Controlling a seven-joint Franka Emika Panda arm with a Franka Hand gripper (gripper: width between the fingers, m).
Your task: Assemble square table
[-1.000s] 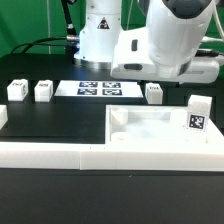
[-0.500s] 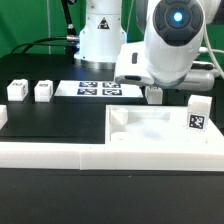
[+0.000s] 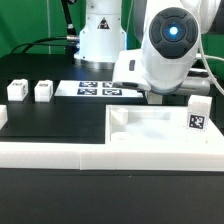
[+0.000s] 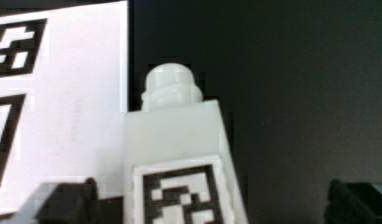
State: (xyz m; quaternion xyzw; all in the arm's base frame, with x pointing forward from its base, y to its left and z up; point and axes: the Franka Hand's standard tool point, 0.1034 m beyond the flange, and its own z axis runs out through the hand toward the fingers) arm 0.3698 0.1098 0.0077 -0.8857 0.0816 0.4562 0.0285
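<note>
The white square slab (image 3: 165, 127) lies at the exterior view's right behind the rail. Two leg blocks (image 3: 16, 90) (image 3: 43, 91) stand at the left. A third leg with a tag (image 3: 199, 113) stands by the slab's right side. My gripper (image 3: 157, 97) is down behind the slab, over a fourth leg, which the arm partly hides in this view. In the wrist view that leg (image 4: 179, 135) lies between my gripper's (image 4: 213, 205) dark fingertips (image 4: 63, 205), its tag facing the camera. The jaws stand open, with gaps on both sides of the leg.
The marker board (image 3: 98, 88) lies flat at the back centre and shows beside the leg in the wrist view (image 4: 55, 90). A long low white rail (image 3: 60, 152) runs along the front. The robot base (image 3: 100, 35) stands behind the marker board.
The arm has swung and lowered over the leg block behind the slab. That leg showed earlier and is now partly covered in the exterior view.
</note>
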